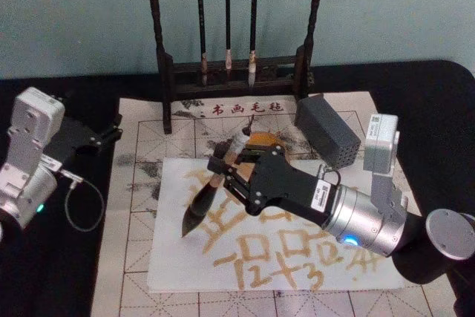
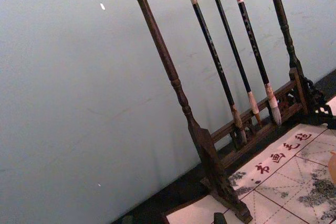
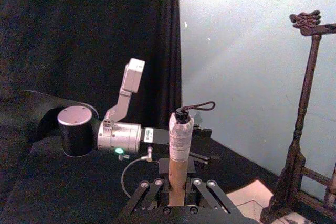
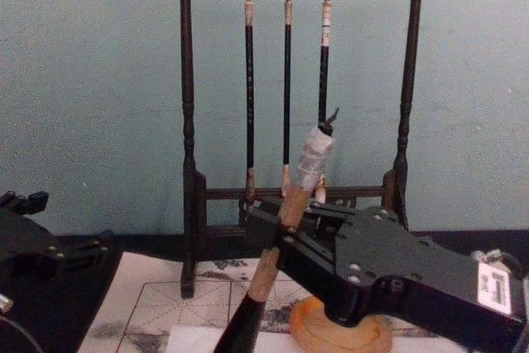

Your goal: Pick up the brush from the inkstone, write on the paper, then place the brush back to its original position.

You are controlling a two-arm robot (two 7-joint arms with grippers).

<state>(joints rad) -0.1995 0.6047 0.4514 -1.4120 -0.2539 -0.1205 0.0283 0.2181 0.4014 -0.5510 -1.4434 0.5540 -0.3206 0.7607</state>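
My right gripper is shut on the brush, gripping its tan handle just above the black section. The brush slants over the white paper, its dark bristle tip low over yellow-gold strokes; whether it touches I cannot tell. The amber inkstone sits just behind the gripper, partly hidden by it. In the chest view the brush tilts through the right gripper with the inkstone below. The right wrist view looks along the white-wrapped handle. My left gripper is parked at the table's left.
A dark wooden rack with three thin hanging brushes stands at the back. A grey block with small holes lies right of the inkstone. A gridded felt mat lies under the paper. A cable loops by the left arm.
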